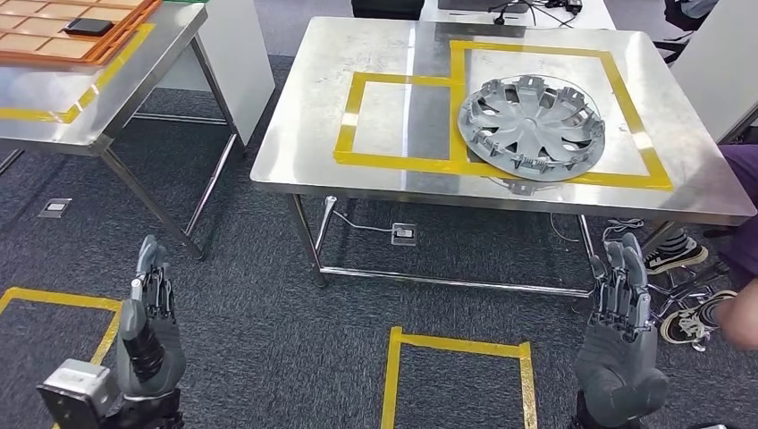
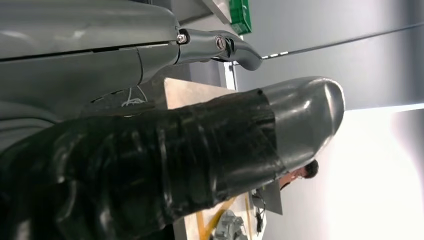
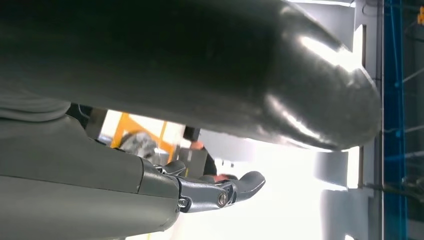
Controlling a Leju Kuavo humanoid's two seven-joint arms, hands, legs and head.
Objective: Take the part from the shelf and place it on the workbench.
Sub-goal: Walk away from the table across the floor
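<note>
Grey carpet [image 1: 268, 295] with yellow tape squares runs under two steel desks. On the centre desk [image 1: 295, 134] you have one part, a grey wheel cover [image 1: 531, 128], lying flat inside the larger of two taped rectangles. Upper left, the second desk [image 1: 134, 80] carries one orange tray [image 1: 36, 40] holding one dark flat object [image 1: 88, 26]. Your left hand [image 1: 147, 335] and right hand [image 1: 621, 344] hang low at the bottom corners, fingers straight, slightly spread, holding nothing.
</note>
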